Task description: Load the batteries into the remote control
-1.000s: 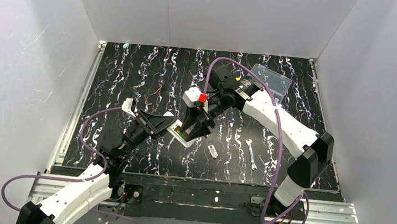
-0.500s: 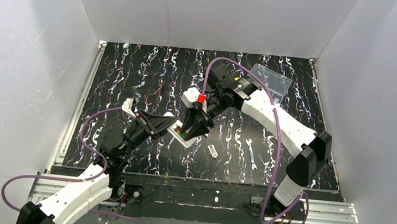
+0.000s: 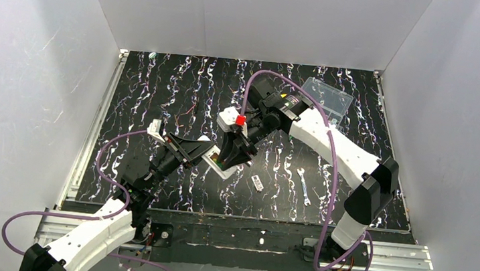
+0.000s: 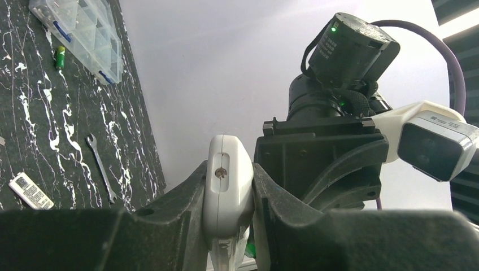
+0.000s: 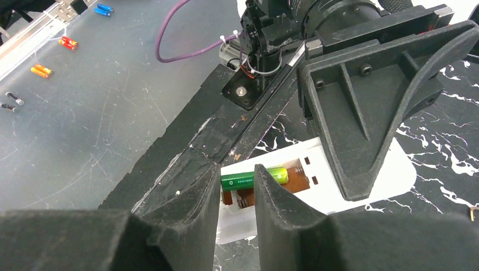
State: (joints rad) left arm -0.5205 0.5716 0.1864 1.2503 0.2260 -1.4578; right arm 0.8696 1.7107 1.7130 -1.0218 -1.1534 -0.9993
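The white remote control (image 5: 361, 186) lies back up, its battery bay open. My left gripper (image 4: 229, 180) is shut on its sides; it also shows in the top view (image 3: 196, 151). One green battery (image 5: 251, 178) lies in the bay, across the narrow gap of my right gripper (image 5: 237, 186). The right jaws stand slightly apart just above the bay and grip nothing. In the top view the right gripper (image 3: 232, 156) hangs over the remote (image 3: 219, 167). A second green battery (image 4: 59, 56) lies on the mat beside the clear box.
A clear compartment box (image 3: 327, 97) sits at the back right. A small white-and-dark cover piece (image 3: 257, 182) and a small wrench (image 3: 304, 186) lie right of the remote. Loose coloured batteries (image 5: 42, 70) lie on the grey floor beyond the table's near edge.
My right arm has shifted slightly to the left and down over the remote. The left arm and the remote have not moved.
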